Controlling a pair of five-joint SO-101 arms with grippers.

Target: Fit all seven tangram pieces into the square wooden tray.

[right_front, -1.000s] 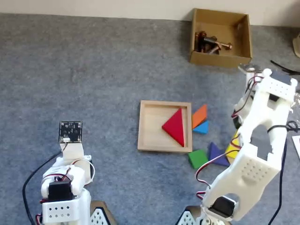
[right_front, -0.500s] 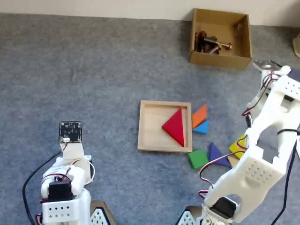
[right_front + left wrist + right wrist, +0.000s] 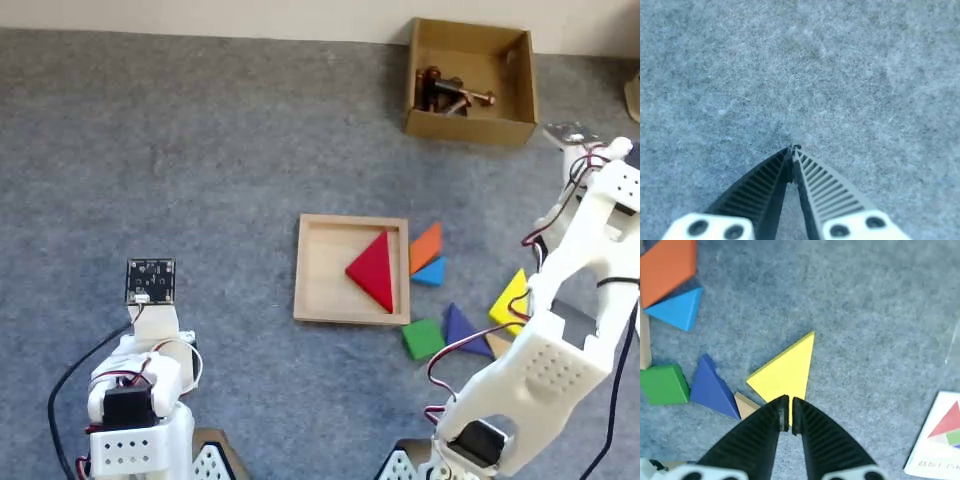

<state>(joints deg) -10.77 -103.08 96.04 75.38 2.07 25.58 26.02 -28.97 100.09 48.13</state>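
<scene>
The right gripper [image 3: 789, 409] is almost shut, with just a thin slit between its jaws. Its tips sit right at one edge of the yellow triangle [image 3: 785, 371]. I cannot tell if they touch it. The left gripper [image 3: 792, 150] is shut tight and holds nothing. It points at bare grey table [image 3: 200, 150] by the front left corner.

The left half of the table has lots of open room. The tray [image 3: 322, 268] lies near the middle. The red triangle [image 3: 374, 270] is inside it, against its right wall.

The other pieces lie between the tray and the right edge. The orange piece [image 3: 426, 245] and light blue triangle [image 3: 431, 271] are just beside the tray. The green square [image 3: 422, 338], dark blue triangle [image 3: 462, 327] and a small tan piece [image 3: 497, 344] are nearer the front. The yellow triangle is closest to the right edge. A box [image 3: 465, 125] stands at the far edge.
</scene>
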